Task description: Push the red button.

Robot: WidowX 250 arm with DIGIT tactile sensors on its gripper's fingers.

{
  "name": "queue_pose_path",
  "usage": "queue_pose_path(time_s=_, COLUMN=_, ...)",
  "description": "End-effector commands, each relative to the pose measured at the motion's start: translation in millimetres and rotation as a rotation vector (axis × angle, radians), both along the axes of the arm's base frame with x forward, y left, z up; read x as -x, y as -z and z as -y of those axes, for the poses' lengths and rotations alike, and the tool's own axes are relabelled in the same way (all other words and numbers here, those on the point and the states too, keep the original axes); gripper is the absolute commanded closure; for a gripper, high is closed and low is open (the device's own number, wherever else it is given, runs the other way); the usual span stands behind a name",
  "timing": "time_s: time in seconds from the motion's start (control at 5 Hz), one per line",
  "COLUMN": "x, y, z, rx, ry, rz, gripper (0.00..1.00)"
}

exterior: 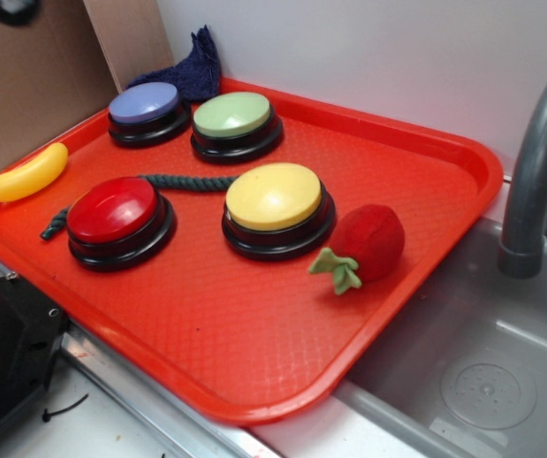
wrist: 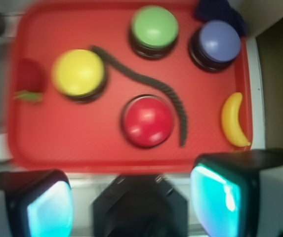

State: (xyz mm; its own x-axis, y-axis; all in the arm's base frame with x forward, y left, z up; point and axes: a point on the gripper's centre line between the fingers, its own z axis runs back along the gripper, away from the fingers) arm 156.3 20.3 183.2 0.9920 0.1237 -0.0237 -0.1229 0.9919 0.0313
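The red button (exterior: 114, 210) has a glossy red dome on a black base and stands at the front left of the red tray (exterior: 254, 324). From the wrist view I look down on the red button (wrist: 147, 121) from high up, near the middle of the tray (wrist: 82, 143). My gripper (wrist: 131, 207) hangs well above the tray's near edge, short of the button. Its two cyan-padded fingers (wrist: 50, 210) stand wide apart with nothing between them. The wrist view is blurred.
On the tray are a yellow button (exterior: 273, 196), a green button (exterior: 233, 114), a purple-blue button (exterior: 144, 102), a plush strawberry (exterior: 368, 243), a dark rope (exterior: 192, 181) behind the red button and a toy banana (exterior: 25, 175). A sink (exterior: 483, 372) with a grey faucet (exterior: 536, 162) lies to the right.
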Motion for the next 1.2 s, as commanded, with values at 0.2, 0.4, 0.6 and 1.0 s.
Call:
queue_pose_path(time_s=0.2, x=-18, y=82, z=-27, rx=-0.035, ry=-0.065, rz=0.089, gripper=0.0)
queue_pose_path(time_s=0.4, x=-19, y=101, z=-24, rx=-0.009, ry=-0.019, rz=0.098, gripper=0.0)
queue_pose_path(time_s=0.6, x=-23, y=112, z=-14, rx=0.033, ry=0.083, rz=0.149, gripper=0.0)
queue_pose_path(time_s=1.0, x=-34, y=137, z=1, rx=0.065, ry=0.157, rz=0.094, gripper=0.0)
